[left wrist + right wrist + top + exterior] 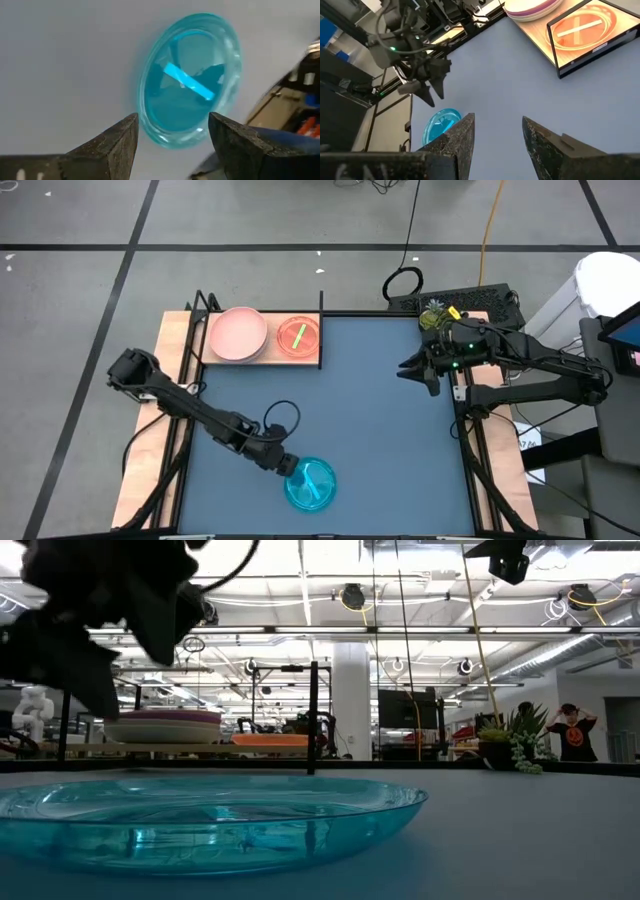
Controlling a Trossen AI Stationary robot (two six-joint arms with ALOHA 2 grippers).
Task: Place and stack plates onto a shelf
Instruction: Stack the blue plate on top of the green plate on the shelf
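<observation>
A teal plate (310, 484) (190, 80) with a pale stripe lies flat on the dark blue tabletop near its front edge. My left gripper (287, 465) (172, 145) hovers open just above and left of the plate's rim, with a finger on either side of that rim and clear of it. On the shelf (312, 358) at the table's far left sit a stack topped by a salmon pink plate (238, 334) and an orange plate (298, 337) with a green stripe. My right gripper (408, 370) (497, 135) waits open, high by the right edge.
Thin black uprights (321, 308) stand at the shelf's ends. A potted plant (437, 315) and cables sit at the far right corner. Bare blue tabletop (380, 430) lies between the teal plate and the shelf. A person (575, 730) stands far back in the room.
</observation>
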